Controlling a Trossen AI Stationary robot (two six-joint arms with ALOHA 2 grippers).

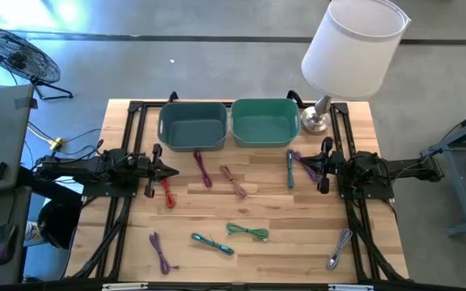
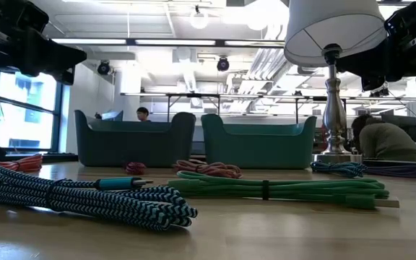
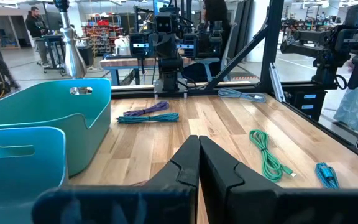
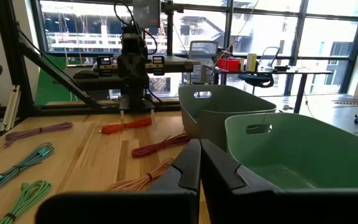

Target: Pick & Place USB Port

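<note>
Several bundled USB cables lie on the wooden table: a red one, a maroon one, a pink one, a teal one, a purple one, a green one, a blue-teal one and a grey one. My left gripper hovers shut at the table's left, above the red cable. My right gripper hovers shut at the right, over the purple cable. Both point toward the table's middle and hold nothing.
A blue bin and a green bin stand side by side at the far edge. A white-shaded lamp stands on its metal base at the far right corner. Another purple cable lies near the front left.
</note>
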